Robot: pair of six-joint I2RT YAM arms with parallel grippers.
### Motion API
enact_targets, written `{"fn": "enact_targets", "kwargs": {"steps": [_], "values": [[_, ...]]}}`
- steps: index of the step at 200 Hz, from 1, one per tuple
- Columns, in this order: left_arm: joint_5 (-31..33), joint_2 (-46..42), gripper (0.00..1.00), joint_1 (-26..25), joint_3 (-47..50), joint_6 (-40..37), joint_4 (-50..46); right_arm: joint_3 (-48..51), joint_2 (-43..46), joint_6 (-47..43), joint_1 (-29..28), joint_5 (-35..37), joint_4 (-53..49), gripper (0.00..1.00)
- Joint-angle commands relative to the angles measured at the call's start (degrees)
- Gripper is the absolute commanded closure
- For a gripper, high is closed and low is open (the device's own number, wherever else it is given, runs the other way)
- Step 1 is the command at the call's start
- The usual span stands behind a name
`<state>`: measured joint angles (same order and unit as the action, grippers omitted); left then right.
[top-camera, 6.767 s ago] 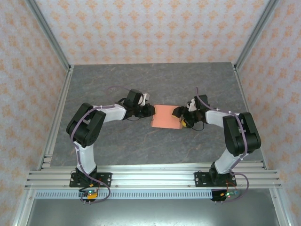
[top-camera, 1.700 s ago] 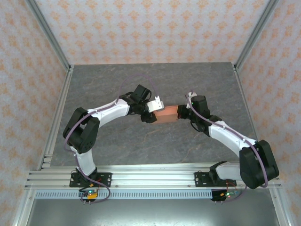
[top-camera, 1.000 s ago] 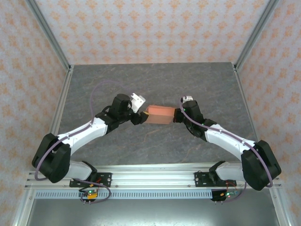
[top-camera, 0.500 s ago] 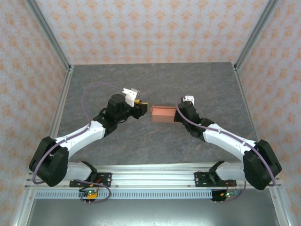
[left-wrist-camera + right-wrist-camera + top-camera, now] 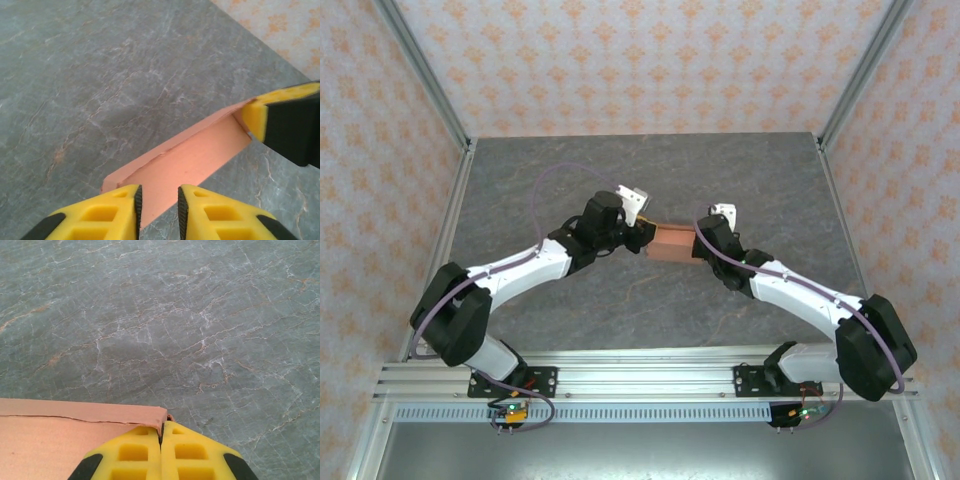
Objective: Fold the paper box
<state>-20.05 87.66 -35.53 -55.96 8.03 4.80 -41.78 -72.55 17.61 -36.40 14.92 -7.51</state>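
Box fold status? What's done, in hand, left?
Done: the paper box has a wall folded up off the table. In hand: right gripper shut on one end's edge; left gripper hovers by the other end, jaws narrowly apart. Left: the left grip, then likely any remaining flaps; whether the box is fully closed can't be told.

The paper box sits near the middle of the desk, slightly toward the far edge. The left jaws hover by its left end; the right jaws pinch its right end.
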Motion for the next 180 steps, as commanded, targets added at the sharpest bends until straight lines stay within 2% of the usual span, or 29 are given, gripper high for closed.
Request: {"fn": "enact_targets", "kwargs": {"steps": [1,18,40,52,77,114,136,151,162,180], "values": [[2.5,1.5,0.76,0.2,-3.2,0.1,-5.7,-1.1,1.5,1.2,-0.4,2.5,-2.6,0.96],[2.2,2.1,0.64,0.3,-3.8,-0.6,-6.6,-0.9,1.8,1.4,-0.4,2.8,-2.8,0.96],[1.0,2.9,0.63,0.3,-4.8,-2.4,-8.5,-1.1,1.8,1.6,-0.4,2.7,-3.3,0.95],[-0.5,3.5,0.67,0.3,-5.2,-3.0,-9.1,-1.2,1.8,1.7,-0.3,2.6,-3.4,0.96],[-0.1,4.6,0.83,0.3,-5.8,-3.4,-9.5,-1.2,1.9,1.3,-0.4,1.6,-2.4,0.95],[-1.9,7.0,1.0,0.4,-9.3,-4.2,-11.3,-1.5,1.8,1.9,-0.3,1.7,-2.7,0.95],[-2.6,8.0,0.99,0.3,-11.1,-3.2,-12.0,-1.3,1.9,2.4,-0.3,1.9,-2.9,0.95],[-2.5,8.1,0.86,0.3,-11.7,-2.8,-12.3,-1.1,1.9,2.9,-0.4,2.0,-2.9,0.96],[-1.9,8.2,0.81,0.3,-12.1,-3.1,-13.1,-0.9,1.9,2.9,-0.3,2.0,-3.0,0.95],[-0.4,8.1,0.79,0.3,-12.3,-4.6,-14.6,-0.9,2.1,2.9,-0.4,2.1,-3.2,0.95]]}}
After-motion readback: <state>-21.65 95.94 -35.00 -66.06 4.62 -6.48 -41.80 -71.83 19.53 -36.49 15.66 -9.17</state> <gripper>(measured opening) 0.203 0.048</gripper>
